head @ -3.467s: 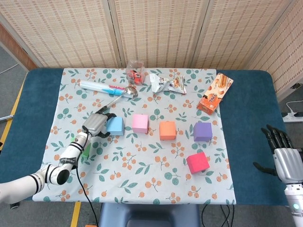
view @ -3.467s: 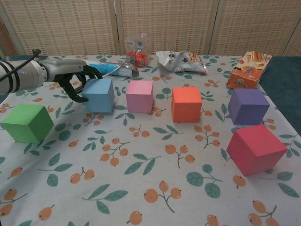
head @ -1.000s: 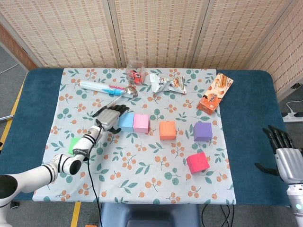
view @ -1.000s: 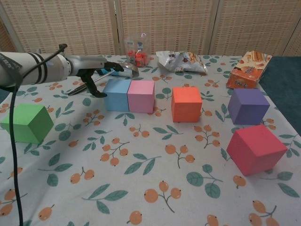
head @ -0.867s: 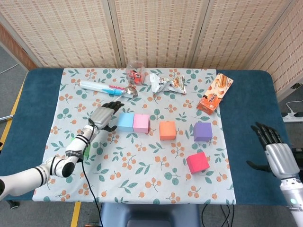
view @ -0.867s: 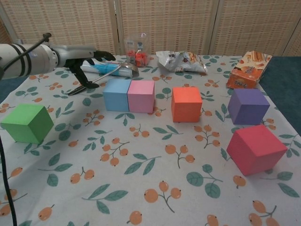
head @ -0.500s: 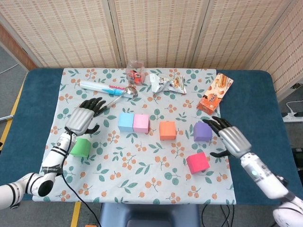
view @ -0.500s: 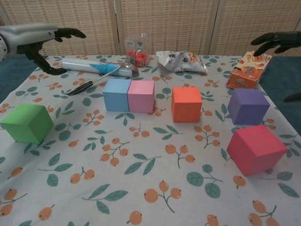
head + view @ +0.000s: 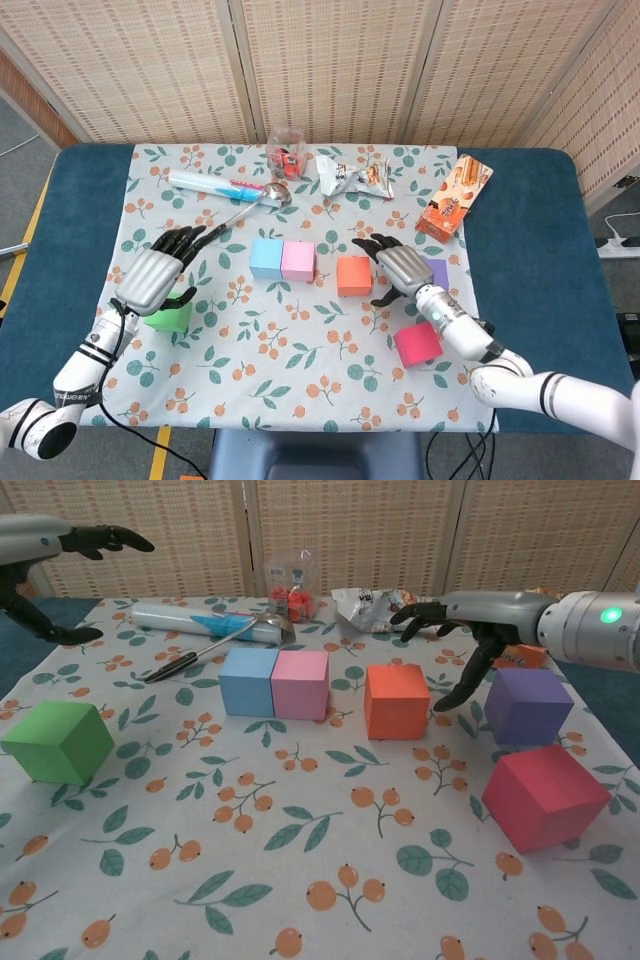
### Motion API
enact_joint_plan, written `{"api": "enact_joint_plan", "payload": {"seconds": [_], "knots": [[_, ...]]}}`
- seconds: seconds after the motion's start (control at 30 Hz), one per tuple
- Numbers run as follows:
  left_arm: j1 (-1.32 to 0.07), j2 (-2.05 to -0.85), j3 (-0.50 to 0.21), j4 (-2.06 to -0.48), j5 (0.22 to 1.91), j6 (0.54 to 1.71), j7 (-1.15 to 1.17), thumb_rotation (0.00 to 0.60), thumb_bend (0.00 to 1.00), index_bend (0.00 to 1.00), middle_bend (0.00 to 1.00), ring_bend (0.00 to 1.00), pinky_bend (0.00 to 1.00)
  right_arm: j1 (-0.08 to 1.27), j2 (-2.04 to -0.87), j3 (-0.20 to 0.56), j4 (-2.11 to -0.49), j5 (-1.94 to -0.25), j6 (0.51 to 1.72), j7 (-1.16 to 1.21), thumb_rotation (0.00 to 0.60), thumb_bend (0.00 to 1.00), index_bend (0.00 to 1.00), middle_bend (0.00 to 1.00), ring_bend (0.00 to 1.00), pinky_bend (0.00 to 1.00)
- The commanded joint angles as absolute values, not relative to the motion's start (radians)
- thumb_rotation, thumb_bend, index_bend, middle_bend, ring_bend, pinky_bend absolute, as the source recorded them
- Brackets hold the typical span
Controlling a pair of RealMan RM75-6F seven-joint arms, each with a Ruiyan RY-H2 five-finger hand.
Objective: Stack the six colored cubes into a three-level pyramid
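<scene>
From the head view, the orange cube anchors things: pink cube and blue cube sit touching each other to its left, the green cube far left under the left hand, which hovers spread and holds nothing, while the right hand hangs fingers apart and empty just right of the orange cube, over the purple cube, red cube nearer the front edge of the surface. From the chest view, the right hand floats open between orange cube and purple cube, touching neither, and the left hand is up at far left, splayed and empty, with the green cube low beneath it.
</scene>
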State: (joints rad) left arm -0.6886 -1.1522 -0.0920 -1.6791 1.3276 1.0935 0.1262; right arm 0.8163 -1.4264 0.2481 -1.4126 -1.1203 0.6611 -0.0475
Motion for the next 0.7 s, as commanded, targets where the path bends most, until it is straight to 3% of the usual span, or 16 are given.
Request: {"api": "enact_joint_plan", "payload": {"seconds": [0.03,0.17,0.43,0.7], "knots": [[-0.684,-1.144,-0.094,-1.683,1.334,1.084,0.108,0.600,0.36,0.06,0.00,0.00,0.11,0.857,-1.477,0.246,-1.348,-1.063,0.625,-0.084,0.600,0.00,0.19,0.23,0.06,0.22],[-0.684,-1.145,-0.102,-1.675,1.333,1.071,0.095,0.600,0.36,0.06,0.00,0.00,0.11,0.879,-1.527,0.246,-1.281,-1.027,0.614,-0.077,0.600,0.08,0.24,0.23,0.07,0.22],[-0.684,-1.150,-0.113,-1.665,1.336,1.053,0.074,0.600,0.36,0.06,0.00,0.00,0.11,0.901,-1.590,0.244,-1.207,-1.025,0.604,-0.041,0.600,0.09,0.30,0.27,0.10,0.22],[-0.684,-1.158,-0.118,-1.653,1.350,1.041,0.058,0.600,0.36,0.06,0.00,0.00,0.11,0.914,-1.629,0.252,-1.138,-0.990,0.599,-0.026,0.600,0.16,0.39,0.34,0.14,0.22]]}}
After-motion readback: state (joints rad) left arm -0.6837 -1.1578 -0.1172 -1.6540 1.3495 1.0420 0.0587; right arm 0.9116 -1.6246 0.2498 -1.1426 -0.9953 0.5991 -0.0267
